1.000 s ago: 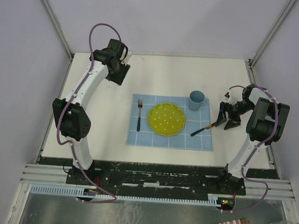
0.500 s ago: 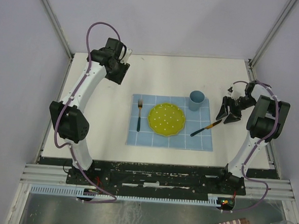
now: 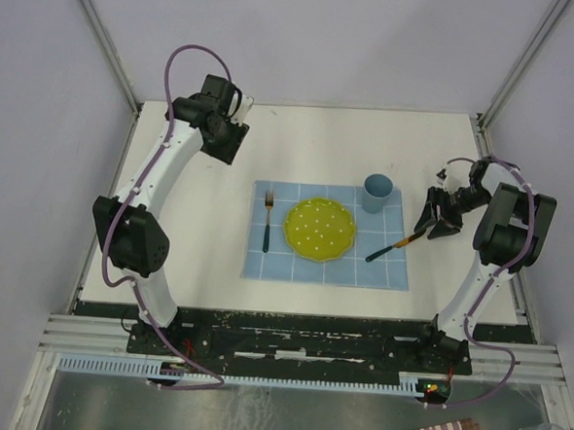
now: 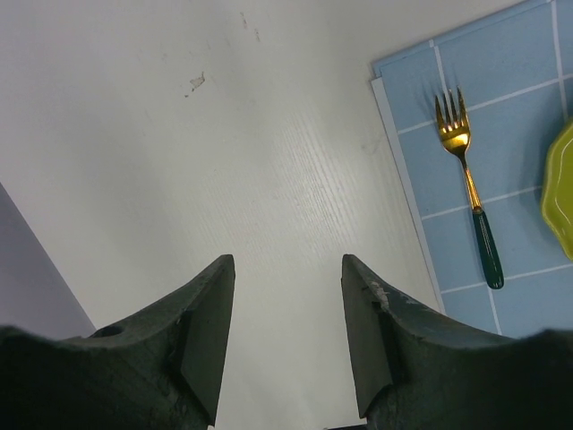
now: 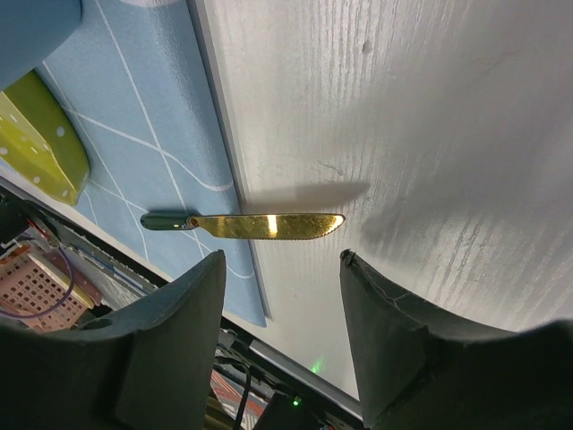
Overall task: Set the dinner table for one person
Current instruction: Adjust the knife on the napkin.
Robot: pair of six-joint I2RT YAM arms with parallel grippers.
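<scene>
Observed left arm reared up at upper left of overhead view, left end effector point(image 3: 225, 141) aimed down over bare white counter point(image 3: 321, 144), jaws apart, nothing between. Found right arm folded at right edge, right end effector point(image 3: 434, 220) low, parted and empty, just beside blade tip of knife point(image 3: 394, 247). Noted counter filling frame centre, bearing blue gridded cloth point(image 3: 274, 265), fork point(image 3: 267, 224), yellow plate point(image 3: 319, 228).

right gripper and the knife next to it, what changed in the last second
The right gripper drew back slightly from the gold knife with a dark green handle, toward the far right of the white dinner table, jaws open and empty. The left arm shifted slightly leftward. Knife, gold fork, yellow-green dotted plate, blue cup and light-blue grid cloth stayed put.
</scene>
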